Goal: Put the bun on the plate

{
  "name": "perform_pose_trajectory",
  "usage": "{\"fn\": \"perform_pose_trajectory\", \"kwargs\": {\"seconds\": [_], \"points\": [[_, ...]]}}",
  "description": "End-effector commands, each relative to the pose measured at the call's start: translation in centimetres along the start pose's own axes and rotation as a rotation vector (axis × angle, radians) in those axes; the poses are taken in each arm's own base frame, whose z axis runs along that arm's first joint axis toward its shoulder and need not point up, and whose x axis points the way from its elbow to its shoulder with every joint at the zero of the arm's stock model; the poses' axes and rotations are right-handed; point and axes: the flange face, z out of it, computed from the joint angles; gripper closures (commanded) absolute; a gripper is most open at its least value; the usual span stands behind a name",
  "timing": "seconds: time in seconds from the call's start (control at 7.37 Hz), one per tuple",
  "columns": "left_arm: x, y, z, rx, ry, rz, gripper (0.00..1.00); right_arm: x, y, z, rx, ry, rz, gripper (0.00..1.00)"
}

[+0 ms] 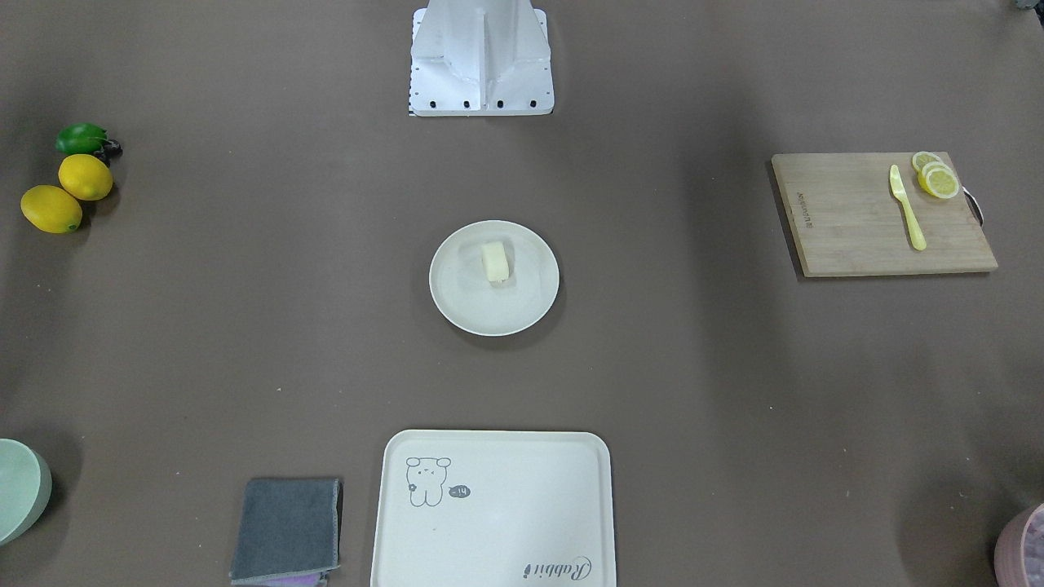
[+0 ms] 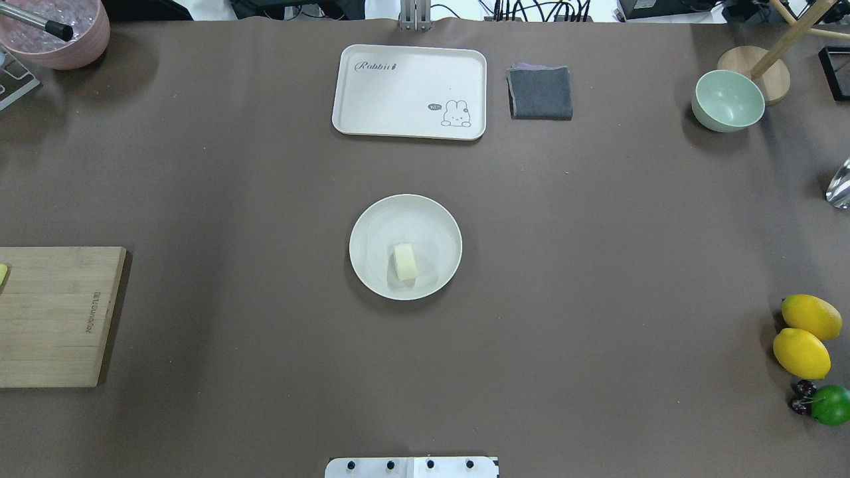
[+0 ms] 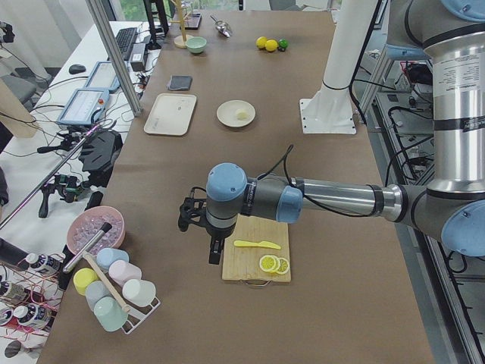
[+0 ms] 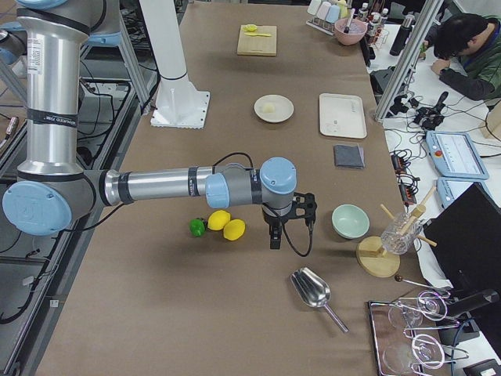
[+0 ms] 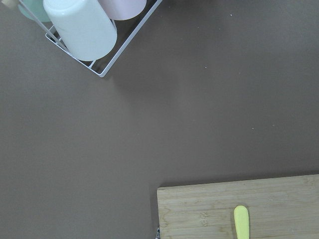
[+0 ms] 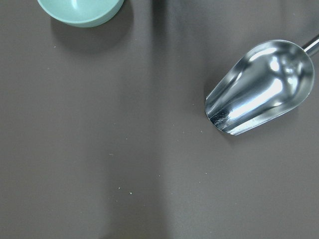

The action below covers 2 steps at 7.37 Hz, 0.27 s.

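Observation:
The pale cream bun (image 1: 495,262) lies on the round cream-white plate (image 1: 457,314) at the table's middle, a little off centre toward the robot; the overhead view shows the bun (image 2: 405,261) and the plate (image 2: 428,216) too. No gripper touches either one. My left gripper (image 3: 216,254) hangs over the table beside the cutting board, far from the plate. Past the lemons, my right gripper (image 4: 274,237) hovers near the green bowl. I cannot tell whether either one is open or shut.
A rabbit-drawing tray (image 2: 398,93) and grey cloth (image 2: 540,92) lie at the far edge. The cutting board (image 1: 856,220) carries a knife and lemon slices. Lemons (image 2: 803,335), a green bowl (image 2: 727,101), a metal scoop (image 6: 261,87) and a cup rack (image 5: 84,30) stand at the table's ends.

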Motion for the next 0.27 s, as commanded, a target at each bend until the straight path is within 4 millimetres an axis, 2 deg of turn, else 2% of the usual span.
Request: {"fn": "perform_pose_trajectory", "kwargs": {"seconds": [0.0, 0.14], "points": [[-0.01, 0.0, 0.01, 0.0, 0.0, 0.0, 0.02, 0.24, 0.18, -0.06, 0.001, 0.003, 0.005, 0.0], [0.11, -0.03, -0.1, 0.002, 0.002, 0.002, 0.02, 0.14, 0.1, -0.06, 0.002, 0.004, 0.002, 0.0]]}}
